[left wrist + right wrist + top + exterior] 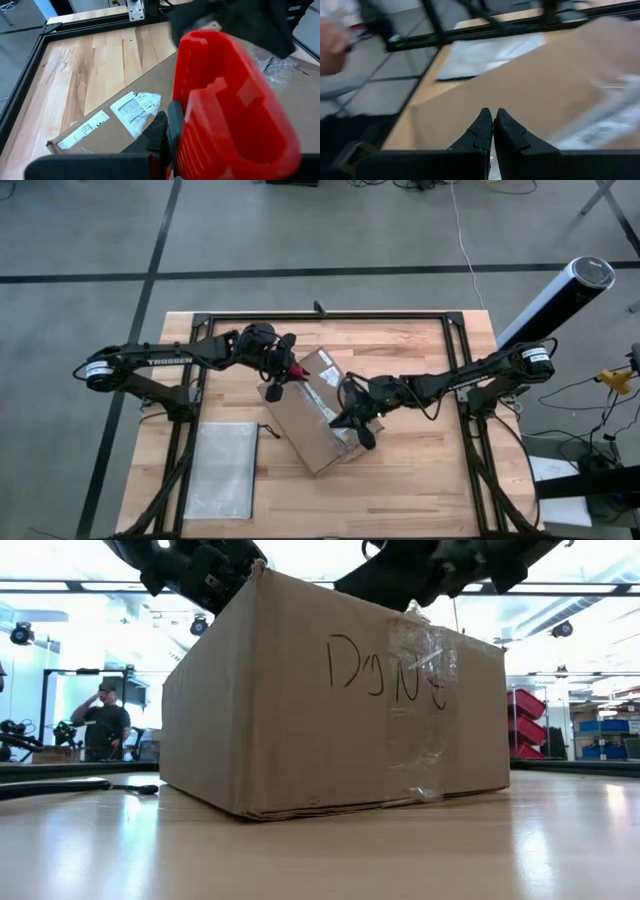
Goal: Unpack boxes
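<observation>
Where the table (420,470) is crossed by both arms, the box (312,412) lies near its middle, turned at an angle, with taped seams and a white label (134,107) on its top face. Handwriting and clear tape (420,710) show on its near side in the low view. At the box's upper left corner, the left gripper (283,370) is clamped on a red knife (225,105), which sits over the box top. On the box's right edge, the right gripper (493,131) has its fingers pressed together, holding nothing, over the cardboard. A pouch (222,468) lies flat on the table, left of the box and apart from it.
</observation>
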